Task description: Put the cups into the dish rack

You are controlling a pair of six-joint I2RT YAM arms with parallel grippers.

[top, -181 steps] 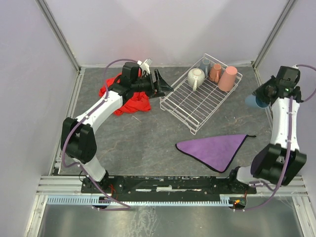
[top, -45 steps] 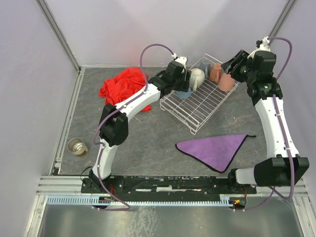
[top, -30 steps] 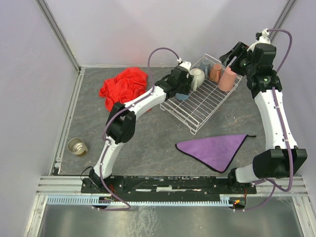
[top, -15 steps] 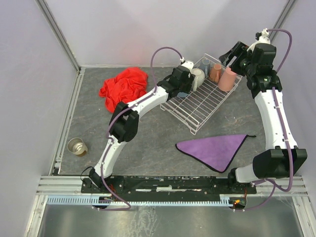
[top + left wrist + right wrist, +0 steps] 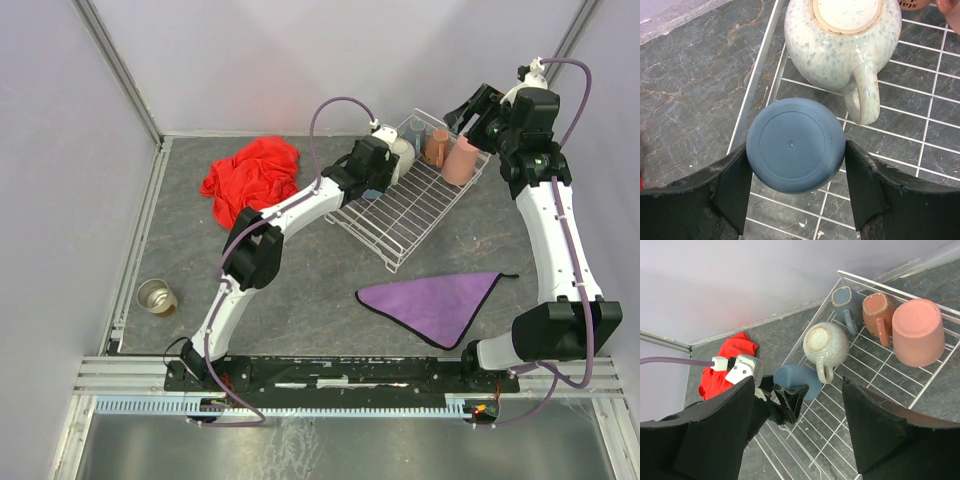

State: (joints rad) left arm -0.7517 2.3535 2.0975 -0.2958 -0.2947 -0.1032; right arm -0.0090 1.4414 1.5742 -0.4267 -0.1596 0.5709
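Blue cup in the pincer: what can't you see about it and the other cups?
Inside of the blue cup: hidden, only its bottom shows in the left wrist view; the left pincer mostly covers it in the top view.
Far side of the cream mug: cut off by the left wrist picture's top edge.
Inside of the tin cup: too small in the top view.

You're working over a dark grey marbled table (image 5: 300, 270). Pale lilac walls are closing it in: back wall (image 5: 330, 60), left wall (image 5: 50, 200), right wall (image 5: 618, 90). Aluminium posts (image 5: 115, 65) are running up both back corners. A metal rail (image 5: 340, 375) is lining the near edge, with a steel sheet (image 5: 330, 445) lying below. Light is falling soft and even.
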